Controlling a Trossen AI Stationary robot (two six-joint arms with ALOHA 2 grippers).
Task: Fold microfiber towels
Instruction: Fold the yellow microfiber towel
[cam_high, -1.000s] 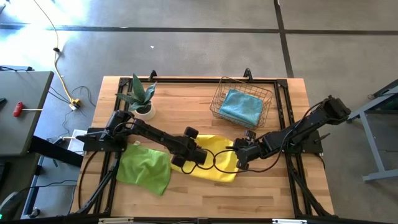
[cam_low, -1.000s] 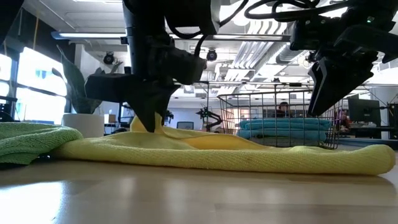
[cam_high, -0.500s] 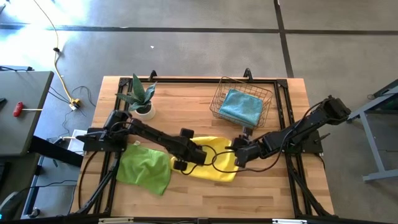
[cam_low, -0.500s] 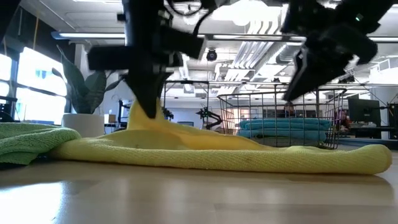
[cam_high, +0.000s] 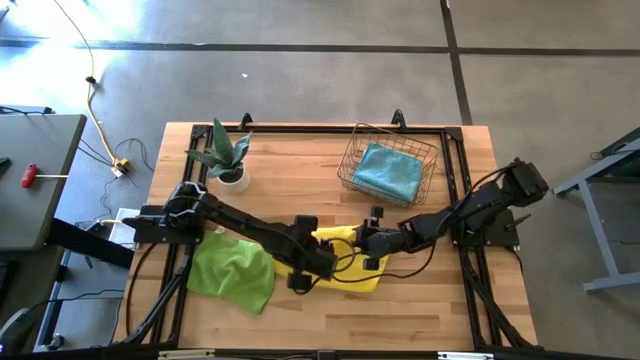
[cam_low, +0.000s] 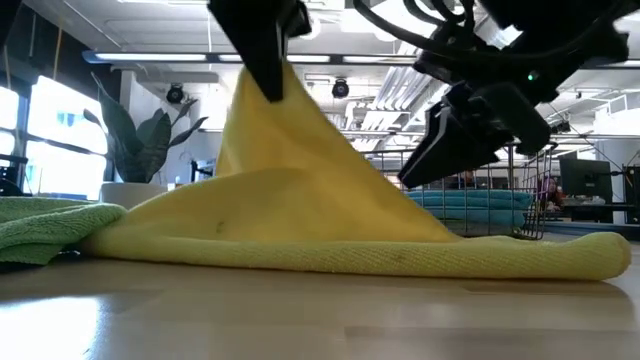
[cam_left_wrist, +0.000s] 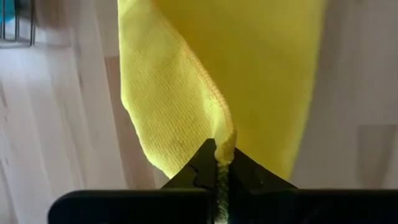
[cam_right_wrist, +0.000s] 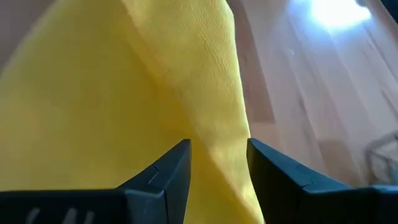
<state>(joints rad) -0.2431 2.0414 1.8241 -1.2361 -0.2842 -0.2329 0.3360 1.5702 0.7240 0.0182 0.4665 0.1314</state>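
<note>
The left gripper has its fingers pinched tight on a hemmed edge of the yellow microfiber towel, lifting that part into a peak while the rest lies on the wooden table. The right gripper hovers with fingers parted, yellow cloth showing between and just beyond them. A lime green towel lies beside the left arm.

A light wooden table carries everything. A wire mesh basket stands toward its far right. Left of the basket a potted plant is set. Nearer than the basket a yellow towel lies, and farther left a lime green towel is spread.
</note>
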